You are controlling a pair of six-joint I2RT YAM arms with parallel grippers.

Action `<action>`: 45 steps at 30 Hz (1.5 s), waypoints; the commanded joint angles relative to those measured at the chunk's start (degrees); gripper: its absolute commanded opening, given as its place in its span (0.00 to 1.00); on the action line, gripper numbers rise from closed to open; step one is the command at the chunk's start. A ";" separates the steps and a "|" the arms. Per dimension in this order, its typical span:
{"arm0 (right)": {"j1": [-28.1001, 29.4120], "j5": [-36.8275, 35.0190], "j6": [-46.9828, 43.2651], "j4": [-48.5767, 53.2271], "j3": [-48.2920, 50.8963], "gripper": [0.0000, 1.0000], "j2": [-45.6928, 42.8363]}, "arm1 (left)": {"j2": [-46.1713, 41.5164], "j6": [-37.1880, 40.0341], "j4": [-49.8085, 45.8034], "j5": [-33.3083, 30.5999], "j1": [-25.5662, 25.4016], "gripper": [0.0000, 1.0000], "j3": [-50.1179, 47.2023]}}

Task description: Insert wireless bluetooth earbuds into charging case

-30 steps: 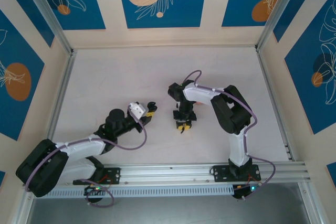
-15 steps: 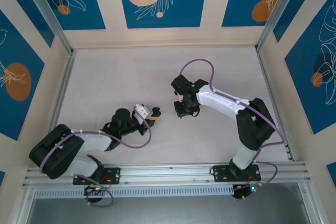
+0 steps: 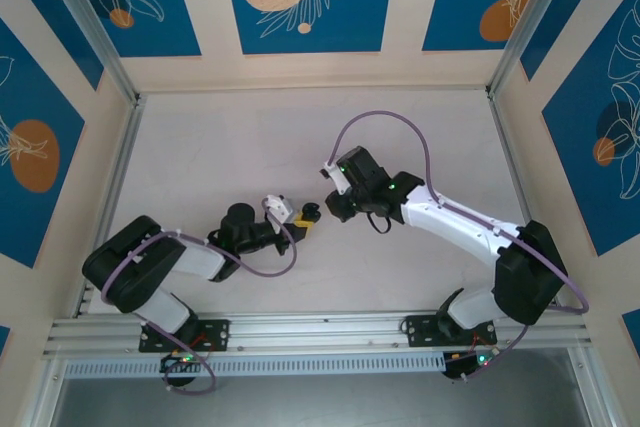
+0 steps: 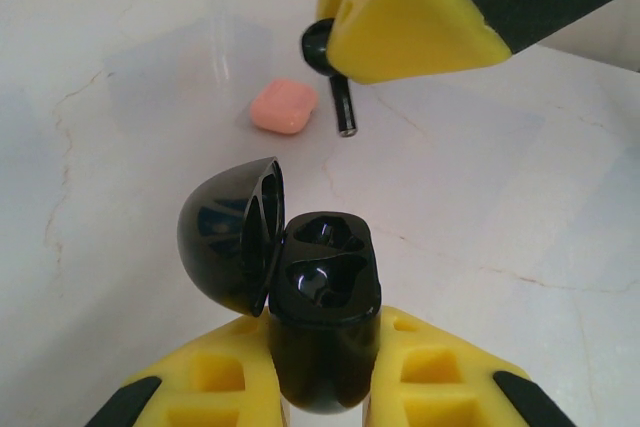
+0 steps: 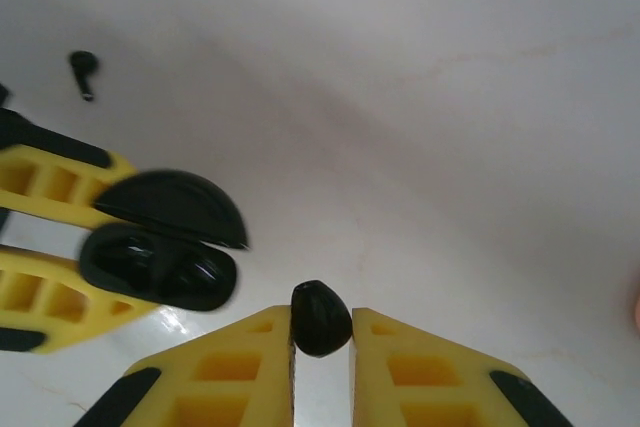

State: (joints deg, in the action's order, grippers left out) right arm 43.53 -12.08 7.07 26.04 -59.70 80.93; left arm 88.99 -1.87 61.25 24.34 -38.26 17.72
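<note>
The black charging case (image 4: pixel 325 287) stands upright between the yellow fingers of my left gripper (image 4: pixel 325 352), which is shut on it. Its lid (image 4: pixel 228 232) is swung open to the left, and both sockets look empty. My right gripper (image 5: pixel 320 319) is shut on a black earbud (image 5: pixel 320 315). In the left wrist view that earbud (image 4: pixel 335 72) hangs stem down from the right gripper's fingers (image 4: pixel 410 27), above and beyond the case. A second earbud (image 5: pixel 83 69) lies loose on the table. From above, the two grippers (image 3: pixel 303 219) (image 3: pixel 332 209) nearly meet at mid-table.
A small pink piece (image 4: pixel 284 107) lies on the white table (image 3: pixel 220 147) just beyond the case. Aluminium rails (image 3: pixel 115 177) and patterned walls enclose the table on three sides.
The left gripper has carried the case to the right. The right arm has stretched out and swung its gripper, with the earbud, up and left until it sits beside the case.
</note>
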 commanded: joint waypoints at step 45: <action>6.79 2.25 -14.04 -4.26 4.47 0.19 -5.12 | 0.14 -5.26 9.00 1.87 -1.03 0.14 3.46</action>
State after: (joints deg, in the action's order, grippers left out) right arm 50.04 -11.60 -6.09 20.88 -56.05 76.18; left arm 89.82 -7.18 68.16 25.47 -38.57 20.01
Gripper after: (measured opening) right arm 0.193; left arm 0.170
